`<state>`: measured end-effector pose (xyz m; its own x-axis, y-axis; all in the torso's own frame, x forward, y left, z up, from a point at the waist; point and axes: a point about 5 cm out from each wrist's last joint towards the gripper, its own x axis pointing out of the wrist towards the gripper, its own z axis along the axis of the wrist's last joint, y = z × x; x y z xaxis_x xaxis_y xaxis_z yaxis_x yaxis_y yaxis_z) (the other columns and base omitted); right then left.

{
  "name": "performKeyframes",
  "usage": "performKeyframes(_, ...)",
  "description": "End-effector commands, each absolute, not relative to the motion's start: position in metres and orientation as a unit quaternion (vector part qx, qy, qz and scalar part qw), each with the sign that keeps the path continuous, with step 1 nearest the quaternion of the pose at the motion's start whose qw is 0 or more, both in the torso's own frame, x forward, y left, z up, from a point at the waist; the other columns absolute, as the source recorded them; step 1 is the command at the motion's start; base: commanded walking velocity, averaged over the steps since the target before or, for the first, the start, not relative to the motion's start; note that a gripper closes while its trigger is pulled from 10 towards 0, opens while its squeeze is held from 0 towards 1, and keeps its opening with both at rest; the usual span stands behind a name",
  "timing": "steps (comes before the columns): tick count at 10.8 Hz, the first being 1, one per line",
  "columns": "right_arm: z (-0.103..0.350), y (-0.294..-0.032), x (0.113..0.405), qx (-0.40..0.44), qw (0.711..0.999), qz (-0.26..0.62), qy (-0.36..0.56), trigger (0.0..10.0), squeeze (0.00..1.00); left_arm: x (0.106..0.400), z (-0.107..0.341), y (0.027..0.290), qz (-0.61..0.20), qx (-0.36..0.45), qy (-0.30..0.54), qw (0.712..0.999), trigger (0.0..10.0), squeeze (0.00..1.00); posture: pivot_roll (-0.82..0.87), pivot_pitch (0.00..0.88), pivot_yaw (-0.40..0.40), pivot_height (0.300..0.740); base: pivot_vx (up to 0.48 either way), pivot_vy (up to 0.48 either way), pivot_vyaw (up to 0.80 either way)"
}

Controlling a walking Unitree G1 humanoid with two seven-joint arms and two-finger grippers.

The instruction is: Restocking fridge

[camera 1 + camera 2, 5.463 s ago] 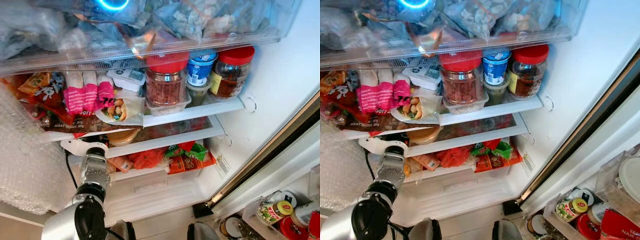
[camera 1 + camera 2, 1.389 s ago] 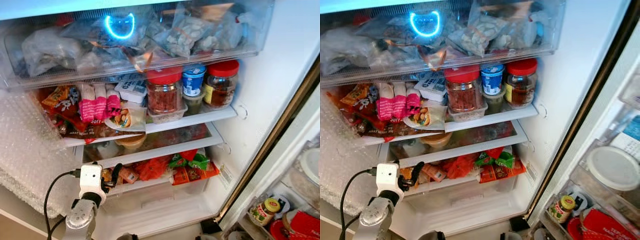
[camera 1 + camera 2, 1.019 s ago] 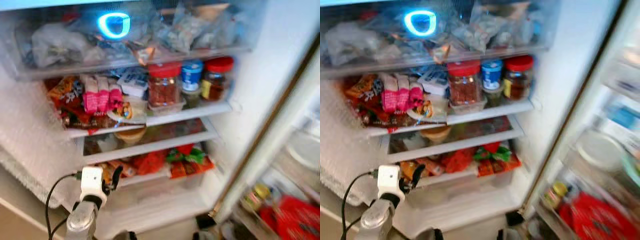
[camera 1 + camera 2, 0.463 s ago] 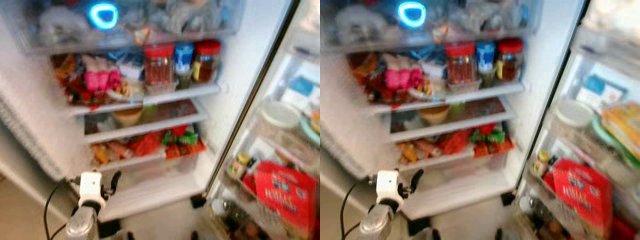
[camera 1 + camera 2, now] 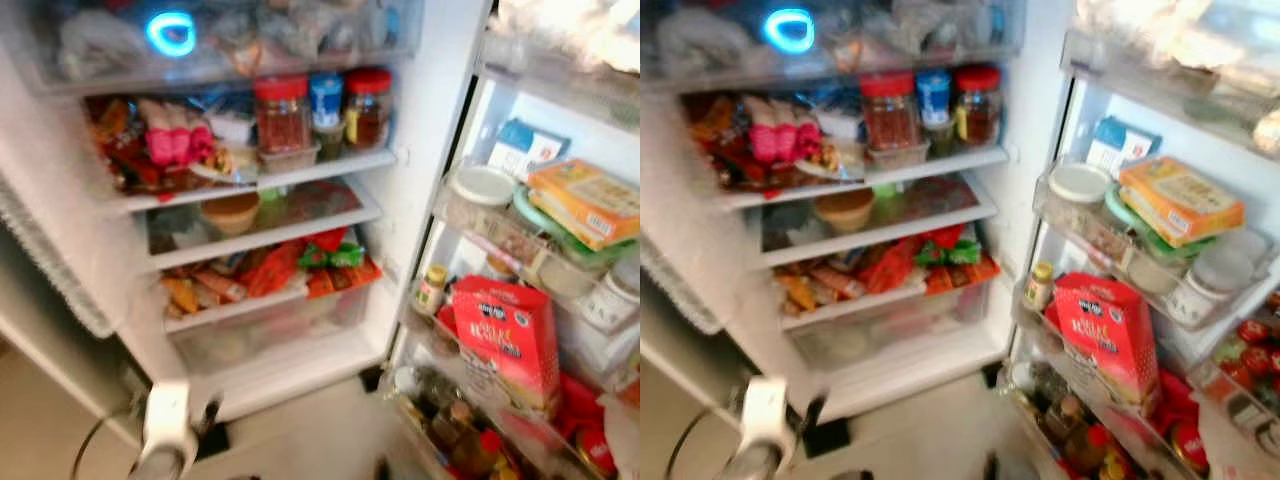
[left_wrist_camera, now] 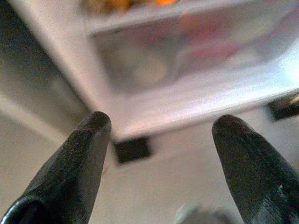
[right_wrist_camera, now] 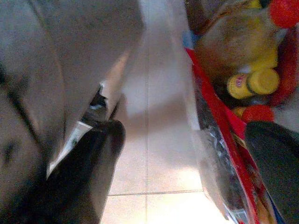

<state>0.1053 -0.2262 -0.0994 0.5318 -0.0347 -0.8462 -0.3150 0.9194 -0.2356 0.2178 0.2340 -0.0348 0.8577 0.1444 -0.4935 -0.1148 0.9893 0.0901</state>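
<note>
Hanging low before the open fridge [image 5: 420,150], the left tool [image 6: 156,135] is released, its two black fingers spread wide with nothing between them, aimed at the floor and the bottom drawer [image 5: 265,330]. The right tool [image 7: 187,154] is likewise parted and empty, down beside the lowest door rack [image 7: 219,140] with its yellow-capped bottle [image 7: 252,83]. Nearest of the stock is a red carton [image 5: 505,335] standing in the door; it looks light and stiff but crushable, best pinched across its narrow sides. Deeper in, soft snack packets [image 5: 300,270] crowd the lower shelf, floppy and slippery to pinch. Farthest, two jars [image 5: 320,105] sit on the upper shelf; they look glassy, heavy and breakable, so a grip round the body below the lid seems safest.
</note>
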Motion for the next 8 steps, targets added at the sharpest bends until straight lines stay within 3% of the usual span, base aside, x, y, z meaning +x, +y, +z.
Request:
performKeyframes(1, -0.103, -0.219, 0.099, -0.178, 0.848, 0.099, 0.489, 10.0, 0.00, 0.212, -0.042, 0.235, 0.075, 0.015, 0.283, 0.956, 10.0, 0.00, -0.08, 0.040, 0.042, 0.640, 0.000, 0.480, 0.00)
performKeyframes(8, -0.104, -0.217, 0.096, -0.173, 0.848, 0.100, 0.491, 10.0, 0.00, 0.185, -0.068, 0.230, 0.069, 0.019, 0.367, 0.928, 10.0, 0.00, -0.08, 0.022, 0.052, 0.640, 0.000, 0.480, 0.00)
